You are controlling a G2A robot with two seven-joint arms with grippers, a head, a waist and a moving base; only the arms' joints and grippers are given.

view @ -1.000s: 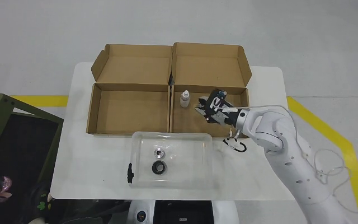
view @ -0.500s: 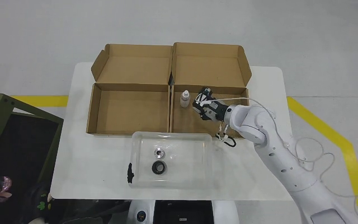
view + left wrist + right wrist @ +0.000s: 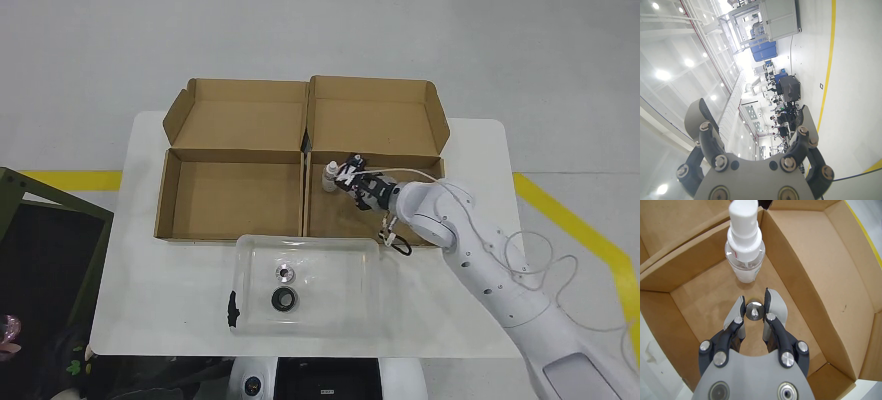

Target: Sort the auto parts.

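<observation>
1 metal part [image 3: 754,313] in right pincer [image 3: 754,303]

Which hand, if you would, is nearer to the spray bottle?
Right. The right hand, gripping a metal part, sits beside the spray bottle; the left hand faces the room, elsewhere.

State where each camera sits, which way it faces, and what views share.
Top view: above the arms, looking down at the table; right gripper shows.
Left wrist: faces the hall; open left gripper shows.
Right wrist: faces into the box; right gripper grips a metal part.
Top and right wrist share the spray bottle.
</observation>
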